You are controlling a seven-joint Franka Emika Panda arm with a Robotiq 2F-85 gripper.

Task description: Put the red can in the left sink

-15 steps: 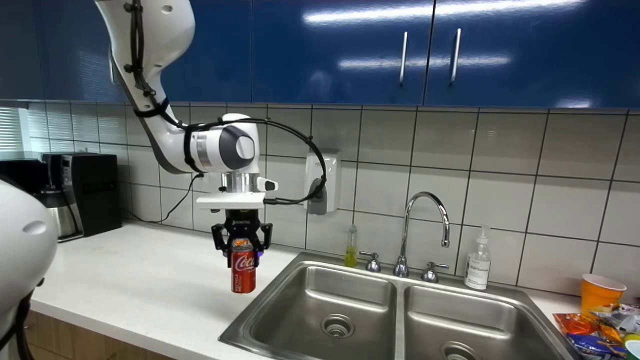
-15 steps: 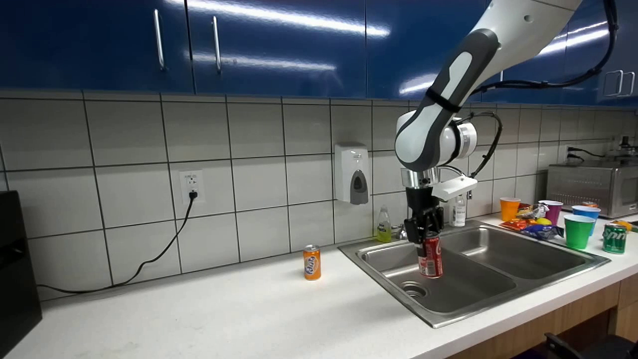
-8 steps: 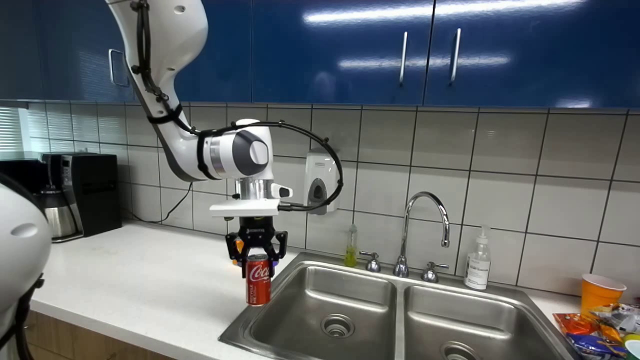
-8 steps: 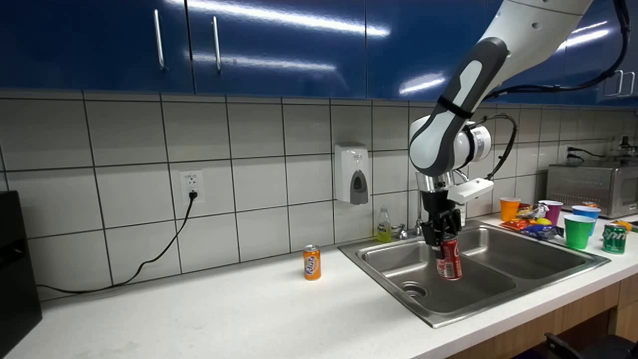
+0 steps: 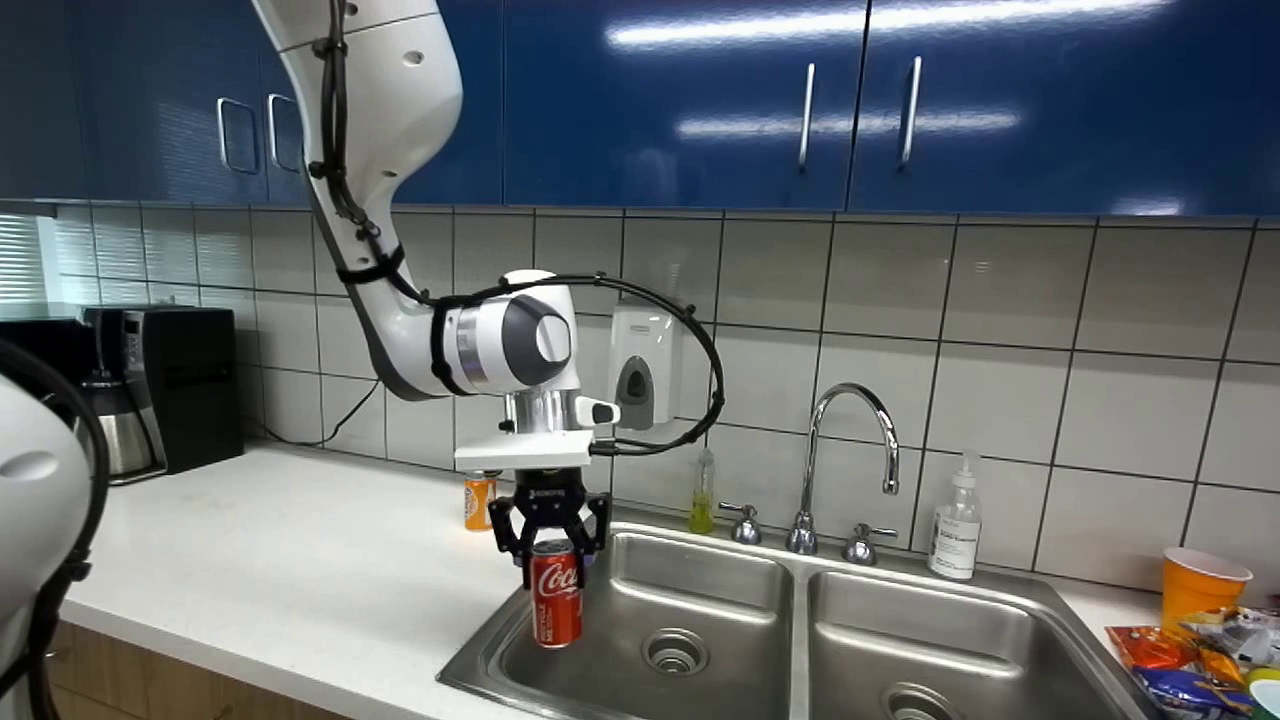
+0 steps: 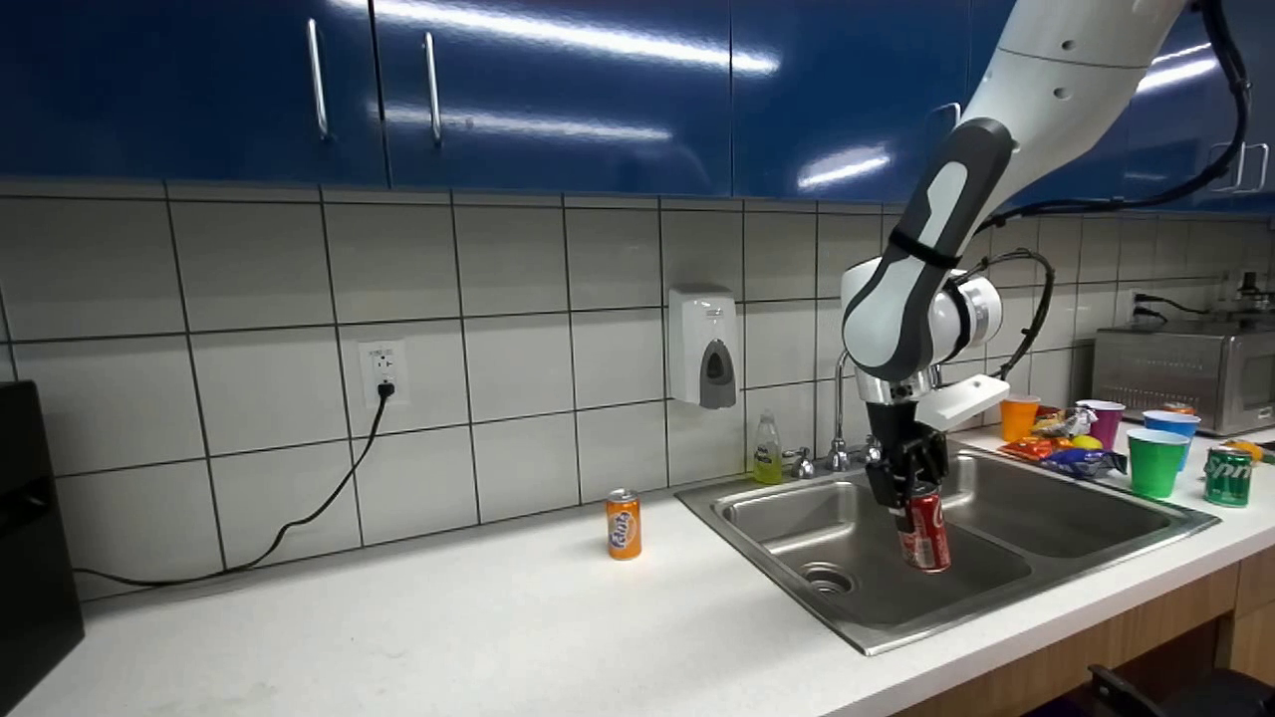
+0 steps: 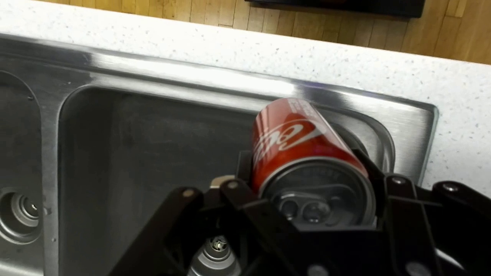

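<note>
The red can is held upright, its upper part between the fingers of my gripper. In an exterior view the can and gripper show in front of the left sink. The can is in the air over the left sink, towards its left end. In the wrist view my gripper is shut on the red can, whose silver top faces the camera. The left sink lies below it, its drain partly hidden by the gripper.
The right basin adjoins across a narrow divider. The faucet stands behind the sinks, with a dish soap bottle and a hand soap bottle. An orange can stands on the counter. Cups and snack bags lie beyond the sink.
My gripper has carried the red can right and down in both exterior views, from over the counter edge to over the left sink. The orange can is no longer hidden behind the gripper.
</note>
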